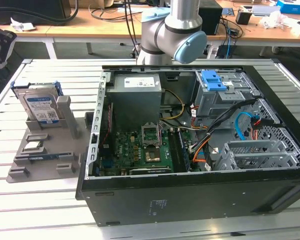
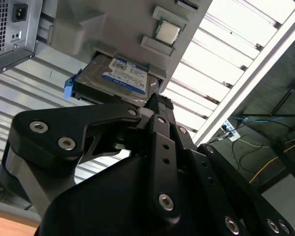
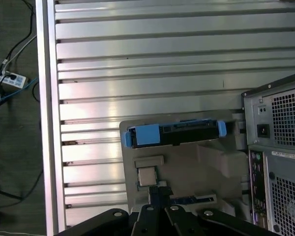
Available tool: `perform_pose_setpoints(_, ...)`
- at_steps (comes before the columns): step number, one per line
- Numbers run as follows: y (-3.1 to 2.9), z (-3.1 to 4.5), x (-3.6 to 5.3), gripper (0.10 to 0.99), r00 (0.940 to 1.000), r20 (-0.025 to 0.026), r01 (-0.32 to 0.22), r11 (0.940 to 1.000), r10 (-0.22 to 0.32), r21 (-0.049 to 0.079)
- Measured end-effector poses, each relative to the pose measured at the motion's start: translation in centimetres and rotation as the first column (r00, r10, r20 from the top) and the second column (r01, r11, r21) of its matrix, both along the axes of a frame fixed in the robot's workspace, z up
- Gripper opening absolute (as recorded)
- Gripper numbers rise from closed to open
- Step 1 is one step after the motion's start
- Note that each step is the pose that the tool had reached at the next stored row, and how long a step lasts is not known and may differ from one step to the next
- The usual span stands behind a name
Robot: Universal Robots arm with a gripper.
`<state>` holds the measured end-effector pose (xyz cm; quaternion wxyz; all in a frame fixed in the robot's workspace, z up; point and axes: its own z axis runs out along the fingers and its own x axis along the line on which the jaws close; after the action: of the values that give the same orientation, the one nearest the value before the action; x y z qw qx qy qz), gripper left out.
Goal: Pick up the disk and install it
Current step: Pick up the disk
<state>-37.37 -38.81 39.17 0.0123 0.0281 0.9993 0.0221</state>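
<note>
Nothing's done yet on my end: disk (image 1: 40,106) sits in its stand (image 1: 40,165) at the exterior view's left, gripper (image 3: 155,191) closed and empty.

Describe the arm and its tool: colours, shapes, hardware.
In the exterior view the arm is a silver-grey tube with rounded joints and a light blue cap. In the second wrist view the tool is matte black, built of flat angular links dotted with silver screw heads.
</note>
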Motion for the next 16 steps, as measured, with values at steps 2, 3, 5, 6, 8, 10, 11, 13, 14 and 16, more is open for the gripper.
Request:
perform_pose_setpoints(2,0.0,0.0,0.0,0.106,0.9992,0.0,-0.039,0.9992,0.039,0.0)
perform_pose_setpoints(3,0.0,0.0,0.0,0.106,0.9987,0.0,-0.051,0.9987,0.051,0.0)
perform_pose_setpoints(5,0.0,0.0,0.01,0.106,0.9957,0.0,-0.092,0.9957,0.092,0.0)
perform_pose_setpoints(6,0.0,0.0,0.0,0.106,0.9943,0.0,-0.106,0.9943,0.106,0.0)
perform_pose_setpoints(8,0.0,0.0,0.0,0.106,0.9899,0.0001,-0.142,0.9899,0.142,0.0)
perform_pose_setpoints(10,0.0,0.0,0.0,0.106,0.9827,0.0001,-0.185,0.9827,0.185,0.0)
perform_pose_setpoints(11,0.0,0.0,0.01,0.106,0.9793,0.0,-0.202,0.9793,0.202,0.0)
perform_pose_setpoints(13,0.0,0.0,0.0,0.106,0.9715,0.0001,-0.237,0.9715,0.237,0.0)
perform_pose_setpoints(14,0.0,0.0,0.01,0.106,0.9672,0.0001,-0.254,0.9672,0.254,0.0)
perform_pose_setpoints(16,0.0,0.0,0.01,0.106,0.9574,0.0,-0.289,0.9574,0.289,0.0)
